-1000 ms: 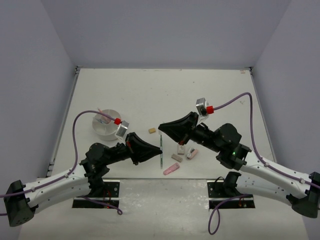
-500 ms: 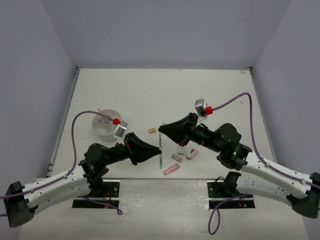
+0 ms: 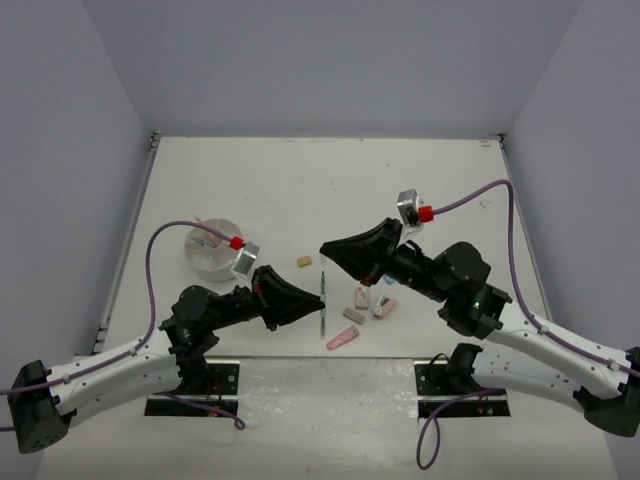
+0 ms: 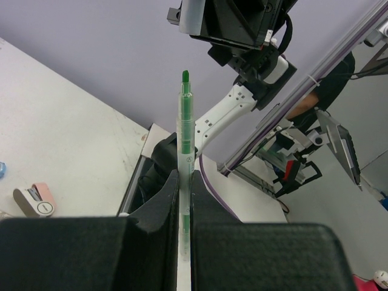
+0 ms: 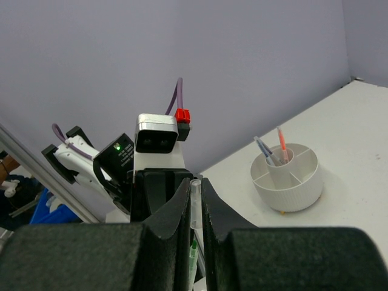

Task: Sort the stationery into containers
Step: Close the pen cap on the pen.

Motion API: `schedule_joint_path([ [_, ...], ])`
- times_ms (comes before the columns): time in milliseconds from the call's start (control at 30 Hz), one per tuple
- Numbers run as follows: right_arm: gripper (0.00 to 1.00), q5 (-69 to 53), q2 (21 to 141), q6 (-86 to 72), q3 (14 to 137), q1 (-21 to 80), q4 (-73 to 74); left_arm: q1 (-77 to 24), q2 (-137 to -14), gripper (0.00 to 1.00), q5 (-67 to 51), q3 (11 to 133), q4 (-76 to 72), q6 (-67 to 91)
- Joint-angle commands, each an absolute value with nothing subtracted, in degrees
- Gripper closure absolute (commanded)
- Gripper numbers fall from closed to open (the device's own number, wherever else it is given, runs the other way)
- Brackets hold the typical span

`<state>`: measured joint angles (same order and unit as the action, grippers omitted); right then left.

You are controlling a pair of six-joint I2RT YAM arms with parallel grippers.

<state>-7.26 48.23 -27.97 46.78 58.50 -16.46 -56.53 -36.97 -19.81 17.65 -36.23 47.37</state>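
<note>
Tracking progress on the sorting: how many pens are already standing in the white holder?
2: a grey-blue pen and an orange pen, both leaning in the middle compartment of the white holder. Another could be hidden behind them or too thin to tell apart.

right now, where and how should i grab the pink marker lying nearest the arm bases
Probably mid-barrel on the pink marker, from above, closing across its narrow width: it lies flat and diagonal, so only its long sides offer a grip.

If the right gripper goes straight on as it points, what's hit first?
Probably the left wrist camera, dead ahead of the right gripper, above the left gripper holding the green pen; depth unclear.
</note>
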Motion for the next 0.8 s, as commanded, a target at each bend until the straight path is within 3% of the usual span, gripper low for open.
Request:
schedule_joint_path([
  [0,1.0,-9.8,48.0,-27.2,47.7,58.7,-15.8,-56.6,-36.8,1.0,-20.5,20.1,-36.5,46.2],
  [767,1.0,-12.0,47.5,-28.3,44.8,58.6,-15.4,-56.6,-34.6,1.0,-18.7,21.5,-34.5,44.9],
])
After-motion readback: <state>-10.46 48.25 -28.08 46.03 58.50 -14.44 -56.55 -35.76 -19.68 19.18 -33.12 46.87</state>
